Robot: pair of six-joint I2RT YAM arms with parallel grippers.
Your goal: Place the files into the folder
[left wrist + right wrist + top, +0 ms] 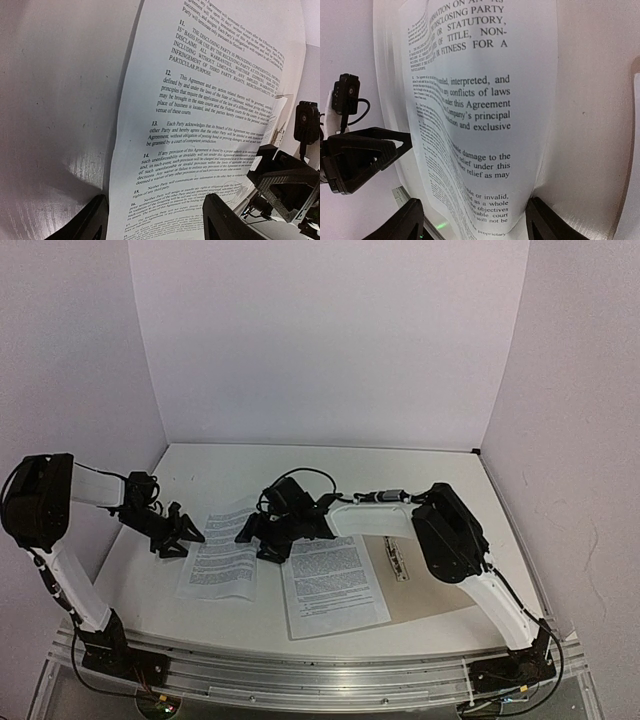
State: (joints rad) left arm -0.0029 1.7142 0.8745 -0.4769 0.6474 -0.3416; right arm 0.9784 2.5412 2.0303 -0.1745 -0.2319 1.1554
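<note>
Folder (435, 585) of plain tan card, rectangular, lies flat on the white tabletop (300, 475) toward its near right corner. Its inside face is up, with a thin metal fastener strip (397, 558) showing on it. One white paper sheet printed with black text, the right sheet (335, 585), lies over the folder's left part, its right edge just beside the strip. How far the folder reaches under it cannot be told. This sheet's long axis runs from the near edge toward the far edge, the far end leaning a little left. The other white printed sheet, the left sheet (218, 565), lies outside the folder. It is nearer the tabletop's left edge, with a strip of bare table between the two sheets, and its long axis also runs near to far. The left gripper (185, 540) is at this sheet's left edge, its black jaws spread with the paper between them. The right gripper (258, 543) is at the middle of the sheet's right edge. Its jaws are likewise spread astride the paper, which bows upward in the right wrist view.
</note>
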